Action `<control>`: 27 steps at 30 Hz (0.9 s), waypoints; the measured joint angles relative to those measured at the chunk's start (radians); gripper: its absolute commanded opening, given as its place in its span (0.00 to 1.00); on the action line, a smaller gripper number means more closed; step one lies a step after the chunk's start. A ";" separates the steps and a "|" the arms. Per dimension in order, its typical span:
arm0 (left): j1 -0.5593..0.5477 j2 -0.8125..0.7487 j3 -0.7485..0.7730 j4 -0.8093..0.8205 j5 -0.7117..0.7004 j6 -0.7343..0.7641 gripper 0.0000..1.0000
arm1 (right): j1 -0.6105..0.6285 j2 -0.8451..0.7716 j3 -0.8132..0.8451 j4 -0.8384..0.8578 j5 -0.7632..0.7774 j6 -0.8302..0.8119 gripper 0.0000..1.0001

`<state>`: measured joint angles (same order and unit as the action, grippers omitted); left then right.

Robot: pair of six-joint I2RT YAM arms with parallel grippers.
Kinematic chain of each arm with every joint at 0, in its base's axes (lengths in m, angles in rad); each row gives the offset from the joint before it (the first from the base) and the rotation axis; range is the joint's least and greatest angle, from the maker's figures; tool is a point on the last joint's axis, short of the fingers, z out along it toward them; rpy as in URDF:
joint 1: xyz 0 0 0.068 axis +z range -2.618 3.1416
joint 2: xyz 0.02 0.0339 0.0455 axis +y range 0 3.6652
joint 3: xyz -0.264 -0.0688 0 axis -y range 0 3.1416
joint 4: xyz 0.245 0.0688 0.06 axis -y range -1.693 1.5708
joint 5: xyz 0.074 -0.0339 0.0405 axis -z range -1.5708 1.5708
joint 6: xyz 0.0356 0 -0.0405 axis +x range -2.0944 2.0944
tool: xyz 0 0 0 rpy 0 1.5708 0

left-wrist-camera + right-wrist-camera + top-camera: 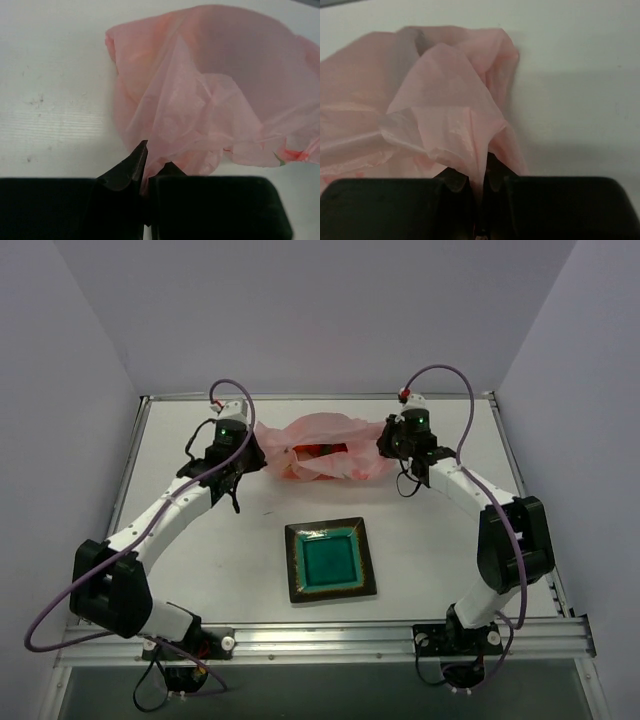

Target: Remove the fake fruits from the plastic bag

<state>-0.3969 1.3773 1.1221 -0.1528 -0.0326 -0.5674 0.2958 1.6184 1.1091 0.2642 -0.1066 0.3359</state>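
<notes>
Pink plastic bag (325, 452) | edges pinched: left gripper (153, 162), right gripper (478, 175) | dish (296, 562) apart

The plastic bag (210, 100) is thin, crinkly, translucent film; the dish (330, 560) looks glossy, perhaps ceramic.

Arms outstretched, left end effector (152, 167) and right end effector (479, 172) clamp the plastic bag (330, 430).

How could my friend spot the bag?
Look at the far side of the white table, past the square teal dish. The bag lies there between the left arm and right arm, their jaws pinching its ends. It alone is pink, crinkly and see-through.
</notes>
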 measured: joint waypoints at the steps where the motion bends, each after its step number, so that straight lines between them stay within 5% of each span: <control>1: 0.000 0.023 -0.011 0.000 0.002 -0.006 0.02 | -0.005 0.021 -0.008 -0.002 0.003 0.006 0.04; 4: -0.002 0.075 -0.019 0.027 0.003 -0.016 0.02 | -0.021 0.034 -0.006 -0.003 0.026 0.019 0.36; 5: -0.002 0.085 -0.019 0.042 0.003 -0.019 0.02 | -0.023 0.029 0.006 -0.004 0.035 0.024 0.66; 7: -0.002 0.095 -0.019 0.068 0.004 -0.023 0.02 | -0.027 0.021 0.056 -0.021 0.063 0.021 0.92; 12: -0.002 0.102 -0.018 0.147 0.017 -0.047 0.02 | -0.018 -0.123 0.085 -0.064 0.100 0.008 0.95; 16: -0.008 0.101 -0.022 0.202 0.037 -0.069 0.02 | 0.037 -0.335 0.051 -0.089 0.127 0.003 0.76; 17: -0.011 0.100 -0.024 0.210 0.040 -0.073 0.02 | 0.060 -0.384 0.043 -0.090 0.134 0.000 0.41; 20: -0.023 0.084 -0.048 0.239 0.045 -0.081 0.02 | 0.131 -0.483 0.024 -0.094 0.143 -0.002 0.07; 22: -0.029 0.066 -0.077 0.254 0.048 -0.087 0.02 | 0.182 -0.497 0.017 -0.093 0.139 0.002 0.00; 27: -0.037 0.047 -0.144 0.287 0.064 -0.100 0.02 | 0.317 -0.351 0.017 -0.042 0.136 -0.005 0.00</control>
<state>-0.4343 1.4242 0.9783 0.1345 0.0315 -0.6674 0.6128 1.2675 1.1259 0.2226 0.0296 0.3313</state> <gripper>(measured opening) 0.028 0.001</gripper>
